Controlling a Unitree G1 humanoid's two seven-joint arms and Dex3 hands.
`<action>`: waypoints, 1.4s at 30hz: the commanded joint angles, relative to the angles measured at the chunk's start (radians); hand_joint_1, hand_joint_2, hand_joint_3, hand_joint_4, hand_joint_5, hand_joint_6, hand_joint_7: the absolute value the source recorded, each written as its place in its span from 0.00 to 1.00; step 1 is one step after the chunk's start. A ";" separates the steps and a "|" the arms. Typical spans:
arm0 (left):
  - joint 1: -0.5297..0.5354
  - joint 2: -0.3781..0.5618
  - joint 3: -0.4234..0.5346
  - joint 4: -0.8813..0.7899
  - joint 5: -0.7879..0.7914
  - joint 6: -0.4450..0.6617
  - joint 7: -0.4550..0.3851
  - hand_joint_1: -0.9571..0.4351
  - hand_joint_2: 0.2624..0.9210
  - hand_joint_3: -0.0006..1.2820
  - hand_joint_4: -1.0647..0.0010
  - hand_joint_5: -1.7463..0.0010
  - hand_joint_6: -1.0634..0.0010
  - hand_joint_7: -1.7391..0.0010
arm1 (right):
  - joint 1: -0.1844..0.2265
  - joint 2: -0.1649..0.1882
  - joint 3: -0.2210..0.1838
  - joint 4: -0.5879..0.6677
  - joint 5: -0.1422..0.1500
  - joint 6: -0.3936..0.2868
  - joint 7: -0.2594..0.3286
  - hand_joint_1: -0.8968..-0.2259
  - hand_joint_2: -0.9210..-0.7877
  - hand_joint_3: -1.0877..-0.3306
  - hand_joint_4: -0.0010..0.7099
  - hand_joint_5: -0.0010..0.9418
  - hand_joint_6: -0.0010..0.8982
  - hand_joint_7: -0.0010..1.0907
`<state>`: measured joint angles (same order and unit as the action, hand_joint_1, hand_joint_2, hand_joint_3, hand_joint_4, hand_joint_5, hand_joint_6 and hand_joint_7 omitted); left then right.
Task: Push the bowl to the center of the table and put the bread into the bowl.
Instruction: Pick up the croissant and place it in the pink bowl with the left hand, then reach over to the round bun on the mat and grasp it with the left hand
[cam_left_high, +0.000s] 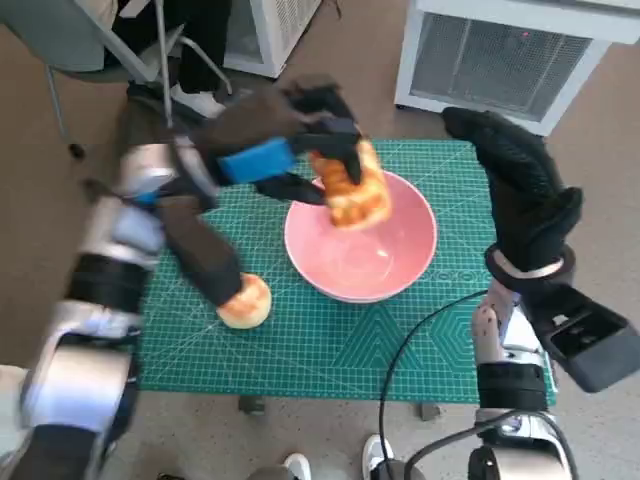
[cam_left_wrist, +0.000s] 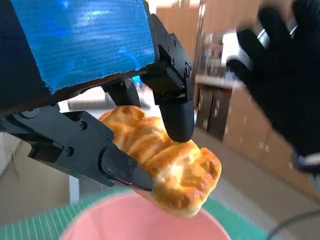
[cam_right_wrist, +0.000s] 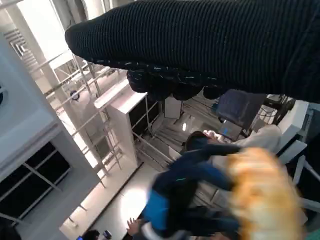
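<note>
My left hand (cam_left_high: 290, 140) grips a golden bread (cam_left_high: 352, 188) and holds it over the far left rim of the pink bowl (cam_left_high: 395, 262), which sits near the middle of the green mat. The left wrist view shows the black fingers (cam_left_wrist: 172, 107) clamped on the bread (cam_left_wrist: 170, 167) just above the pink bowl (cam_left_wrist: 115, 222). My right hand (cam_left_high: 520, 185) hovers to the right of the bowl, fingers spread, holding nothing; its glove (cam_right_wrist: 210, 45) covers the top of the right wrist view, where the bread (cam_right_wrist: 265, 195) shows blurred. A second bread roll (cam_left_high: 246, 301) lies on the mat, left of the bowl.
The green cutting mat (cam_left_high: 330, 350) covers the table. A white cabinet with a vent (cam_left_high: 510, 55) stands beyond the table's far right. A chair and a person's legs (cam_left_high: 190, 60) are at the far left. A black cable (cam_left_high: 410, 350) runs across the mat's near edge.
</note>
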<state>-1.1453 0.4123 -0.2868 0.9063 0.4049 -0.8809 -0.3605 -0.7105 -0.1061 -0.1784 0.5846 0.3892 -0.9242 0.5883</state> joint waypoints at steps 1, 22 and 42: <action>-0.044 -0.038 -0.023 0.090 0.025 0.016 0.019 0.69 1.00 0.05 0.42 0.35 0.32 0.34 | 0.026 -0.003 0.000 -0.005 0.002 0.007 0.001 0.44 0.00 0.34 0.00 0.51 0.00 0.62; 0.037 -0.009 -0.096 -0.035 0.082 0.254 -0.121 0.54 0.82 0.00 0.97 0.99 0.77 0.99 | 0.058 -0.005 -0.001 -0.063 0.009 0.040 -0.005 0.44 0.00 0.34 0.00 0.49 0.00 0.62; 0.434 0.236 0.126 -0.530 -0.150 0.270 -0.197 0.44 0.84 0.01 0.88 0.99 0.72 0.98 | 0.069 0.004 0.006 -0.092 0.016 0.057 -0.002 0.45 0.00 0.36 0.00 0.48 0.00 0.61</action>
<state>-0.7830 0.6088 -0.1930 0.4268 0.2820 -0.6150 -0.5498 -0.6622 -0.1070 -0.1749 0.4987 0.3945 -0.8789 0.5875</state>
